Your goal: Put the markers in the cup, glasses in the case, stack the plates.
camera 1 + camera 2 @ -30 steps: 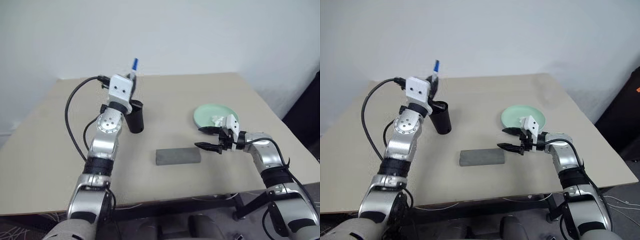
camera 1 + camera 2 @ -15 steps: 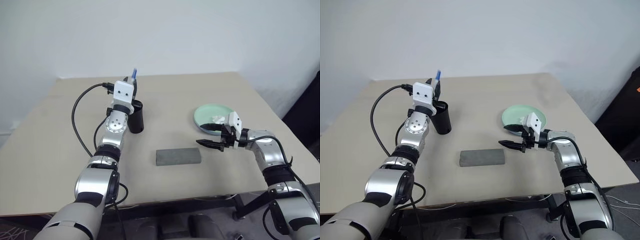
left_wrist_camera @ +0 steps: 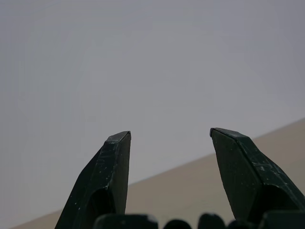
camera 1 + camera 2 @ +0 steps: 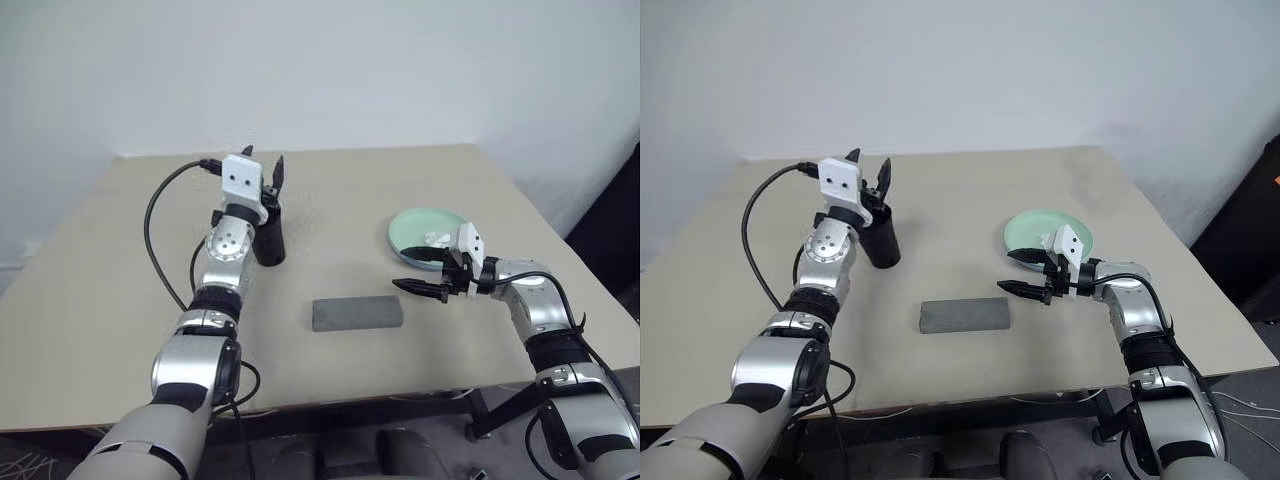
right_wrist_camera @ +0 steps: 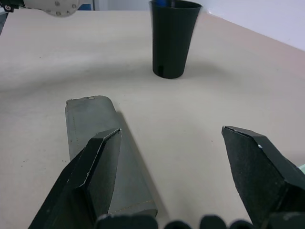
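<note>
Left pincer [image 4: 263, 165] stands spread wide and empty just above the rim of the black cup [image 4: 269, 234], upright on the desk [image 4: 120, 300]. Right pincer [image 4: 421, 277], also wide and empty, hovers between the closed grey case [image 4: 357, 313] and the mint green plate [image 4: 415, 228].

We see head stereo pair looking forward and down over counter [image 4: 330, 380], both arms in frame, wall behind. Our left wrist view faces slightly upward past its end effector [image 3: 167, 138] toward wall, counter edge low. Our right wrist view skims low over counter, close to case [image 5: 95, 138], sharing cup [image 5: 174, 38] with head views.
</note>
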{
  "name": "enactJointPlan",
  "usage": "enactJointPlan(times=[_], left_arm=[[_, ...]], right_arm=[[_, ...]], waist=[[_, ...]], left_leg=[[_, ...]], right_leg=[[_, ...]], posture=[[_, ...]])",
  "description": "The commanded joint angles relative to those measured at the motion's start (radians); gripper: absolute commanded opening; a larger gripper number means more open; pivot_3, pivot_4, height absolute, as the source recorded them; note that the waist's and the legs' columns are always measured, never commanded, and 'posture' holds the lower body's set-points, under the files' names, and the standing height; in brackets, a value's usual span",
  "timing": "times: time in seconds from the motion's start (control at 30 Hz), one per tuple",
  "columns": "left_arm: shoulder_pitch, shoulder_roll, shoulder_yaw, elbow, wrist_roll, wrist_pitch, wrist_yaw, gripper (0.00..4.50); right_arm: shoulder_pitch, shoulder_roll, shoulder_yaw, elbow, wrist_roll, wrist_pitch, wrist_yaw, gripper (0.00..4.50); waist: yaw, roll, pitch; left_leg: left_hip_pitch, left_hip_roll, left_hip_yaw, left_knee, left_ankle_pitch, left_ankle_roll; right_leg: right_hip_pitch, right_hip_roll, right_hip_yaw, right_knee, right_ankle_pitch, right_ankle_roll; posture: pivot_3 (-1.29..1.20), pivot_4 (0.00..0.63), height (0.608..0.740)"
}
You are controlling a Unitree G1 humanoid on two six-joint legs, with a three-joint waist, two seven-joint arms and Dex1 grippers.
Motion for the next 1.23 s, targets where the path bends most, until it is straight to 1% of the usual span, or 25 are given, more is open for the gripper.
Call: enactJointPlan(times=[0.03,0.07,0.17,0.23,0.37,0.43,0.5,0.57,0.7,0.93,1.1,1.23], left_arm=[[0.07,0.04,0.045,-0.204,-0.166,0.217,-0.218,2.76],[0.093,0.048,0.045,-0.256,-0.19,0.269,-0.251,2.76],[0.271,0.151,0.008,-0.566,-0.288,0.502,-0.444,2.76],[0.385,0.228,-0.008,-0.726,-0.326,0.613,-0.532,2.76],[0.563,0.339,0.007,-0.929,-0.398,0.769,-0.626,2.76],[0.625,0.363,0.014,-0.988,-0.406,0.809,-0.632,2.76],[0.667,0.374,0.01,-0.995,-0.363,0.799,-0.61,2.76],[0.707,0.383,0.013,-0.958,-0.31,0.766,-0.591,2.76],[0.74,0.373,0.011,-0.914,-0.25,0.711,-0.559,2.76],[0.758,0.354,0.033,-0.882,-0.22,0.64,-0.527,2.76],[0.798,0.36,0.055,-0.866,-0.197,0.588,-0.494,2.76],[0.838,0.338,0.044,-0.892,-0.176,0.574,-0.463,2.76]], right_arm=[[-0.017,-0.006,-0.022,-0.031,0.017,-0.005,0.002,3.66],[-0.016,-0.007,-0.023,-0.031,0.019,-0.003,0.004,3.66],[-0.01,-0.018,-0.027,-0.033,0.024,0.007,0.016,3.66],[-0.008,-0.024,-0.027,-0.036,0.025,0.014,0.02,3.66],[-0.008,-0.036,-0.028,-0.037,0.024,0.027,0.026,3.66],[-0.005,-0.048,-0.033,-0.033,0.024,0.03,0.037,3.66],[-0.002,-0.06,-0.039,-0.024,0.023,0.025,0.042,3.66],[0.003,-0.069,-0.041,-0.026,0.021,0.029,0.039,3.66],[0.015,-0.102,-0.051,-0.025,0.017,0.026,0.037,3.66],[0.037,-0.142,-0.074,0.006,0.012,0.018,0.018,3.66],[0.063,-0.182,-0.093,0.006,0.016,0.028,0.018,3.66],[0.07,-0.192,-0.092,0.005,0.018,0.034,0.021,3.66]], waist=[[-0.004,0.0,0.0],[-0.006,0.0,0.0],[-0.013,0.0,0.0],[-0.021,0.0,0.0],[-0.021,0.0,0.0],[-0.021,0.0,0.0],[-0.021,0.001,0.0],[-0.021,0.0,0.0],[-0.021,0.001,0.0],[-0.021,0.001,0.0],[-0.021,0.001,0.0],[-0.022,0.001,0.0]], left_leg=[[0.0,0.0,0.0,0.0,0.0,0.0],[0.0,0.001,0.001,0.0,0.0,0.0],[0.0,0.002,0.001,0.0,-0.001,-0.001],[0.0,0.002,0.0,0.0,-0.001,-0.001],[0.0,0.003,0.0,0.0,-0.001,-0.001],[0.001,0.005,-0.001,0.0,-0.001,-0.002],[0.001,0.008,0.0,0.0,-0.003,-0.005],[0.002,0.01,0.0,0.0,-0.003,-0.005],[0.003,0.011,0.001,0.0,-0.003,-0.006],[0.002,0.012,0.003,0.0,-0.003,-0.006],[0.002,0.013,0.003,0.0,-0.003,-0.006],[0.002,0.013,0.003,-0.001,-0.003,-0.006]], right_leg=[[0.0,0.0,0.0,0.0,0.0,0.0],[-0.001,0.0,0.0,0.001,0.0,0.0],[-0.001,0.001,0.001,0.002,0.0,0.0],[-0.002,0.002,0.0,0.002,0.0,0.0],[-0.002,0.0,0.0,0.002,-0.002,-0.002],[-0.002,-0.001,0.0,0.002,-0.002,-0.002],[-0.001,-0.001,0.0,0.002,-0.002,-0.002],[-0.001,-0.001,0.0,0.002,-0.002,-0.002],[-0.002,0.001,0.0,0.002,-0.002,-0.003],[-0.002,0.0,-0.001,0.002,-0.002,-0.003],[-0.003,0.0,-0.001,0.002,-0.002,-0.003],[-0.004,0.0,-0.001,0.002,-0.002,-0.003]], posture=[[0.0,0.0,0.74],[0.0,0.0,0.74],[0.0,0.0,0.74],[0.0,0.0,0.74],[0.0,0.0,0.74],[0.0,0.0,0.74],[0.0,0.0,0.74],[0.0,0.0,0.74],[0.0,0.0,0.74],[0.0,0.0,0.74],[0.0,0.0,0.74],[0.0,0.0,0.74]])
